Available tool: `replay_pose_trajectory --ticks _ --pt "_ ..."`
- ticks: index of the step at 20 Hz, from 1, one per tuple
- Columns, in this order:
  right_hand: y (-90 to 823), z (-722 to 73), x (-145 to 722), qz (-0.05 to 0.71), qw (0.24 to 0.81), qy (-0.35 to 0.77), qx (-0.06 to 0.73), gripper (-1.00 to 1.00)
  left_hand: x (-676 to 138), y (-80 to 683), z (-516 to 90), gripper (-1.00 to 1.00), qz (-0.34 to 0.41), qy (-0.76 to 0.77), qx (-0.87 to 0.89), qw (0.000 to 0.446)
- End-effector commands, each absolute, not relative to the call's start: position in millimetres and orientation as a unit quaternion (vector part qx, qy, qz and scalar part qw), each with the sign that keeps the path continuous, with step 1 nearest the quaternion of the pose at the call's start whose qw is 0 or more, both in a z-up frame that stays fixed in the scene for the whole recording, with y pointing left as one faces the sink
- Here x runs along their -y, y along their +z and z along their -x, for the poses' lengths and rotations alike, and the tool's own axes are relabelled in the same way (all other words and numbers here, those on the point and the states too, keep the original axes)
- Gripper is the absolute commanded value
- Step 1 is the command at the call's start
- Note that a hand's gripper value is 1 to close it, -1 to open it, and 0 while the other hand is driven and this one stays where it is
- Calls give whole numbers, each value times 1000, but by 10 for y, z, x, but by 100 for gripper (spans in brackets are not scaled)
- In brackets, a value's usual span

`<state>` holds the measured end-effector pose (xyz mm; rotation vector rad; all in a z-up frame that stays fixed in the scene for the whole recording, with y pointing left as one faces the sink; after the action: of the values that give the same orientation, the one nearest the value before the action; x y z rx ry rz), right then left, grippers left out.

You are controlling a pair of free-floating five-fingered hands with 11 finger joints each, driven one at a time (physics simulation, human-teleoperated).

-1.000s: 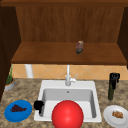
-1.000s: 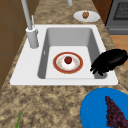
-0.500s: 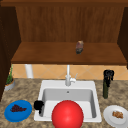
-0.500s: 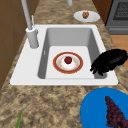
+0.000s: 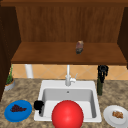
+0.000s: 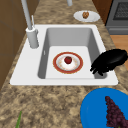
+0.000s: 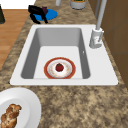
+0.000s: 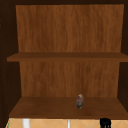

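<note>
My left hand point(image 5: 38, 105) hovers open at the sink's point(image 5: 50, 85) front left corner, beside a blue plate point(image 5: 18, 110) of dark grapes point(image 6: 113, 113). In the left side view this hand point(image 6: 110, 60) lies over the sink's front rim point(image 6: 107, 80) with its fingers drooping. The right side view has the same hand point(image 7: 37, 12) by the blue plate point(image 7: 50, 14). My right hand point(image 5: 102, 71) hangs right of the faucet point(image 5: 67, 76), fingers down round the top of a dark green bottle point(image 5: 99, 87). Its top edge point(image 8: 105, 122) peeks into the upper view.
A red-rimmed plate point(image 6: 76, 68) with a red fruit point(image 6: 68, 60) lies in the basin. A big red ball point(image 5: 67, 115) hides part of the sink's front. A white plate point(image 5: 111, 117) with bread is at the right. A small brownish object point(image 5: 79, 47) stands on the shelf point(image 5: 50, 53).
My right hand has moved left and a little up with the green bottle under it. The left hand has stayed where it was.
</note>
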<state>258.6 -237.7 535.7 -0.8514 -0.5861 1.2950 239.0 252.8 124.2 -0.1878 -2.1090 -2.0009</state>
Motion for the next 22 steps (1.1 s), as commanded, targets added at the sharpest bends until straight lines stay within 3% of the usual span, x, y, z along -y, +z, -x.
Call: replay_pose_trajectory --ticks 1,22 --pt "5545 -2549 2205 369 671 588 259 100 -2528 1242 -2390 0 64 -682 719 114" --pt "6542 -2532 1214 353 670 600 258 100 -2528 1242 -2390 0 64 -682 719 114"
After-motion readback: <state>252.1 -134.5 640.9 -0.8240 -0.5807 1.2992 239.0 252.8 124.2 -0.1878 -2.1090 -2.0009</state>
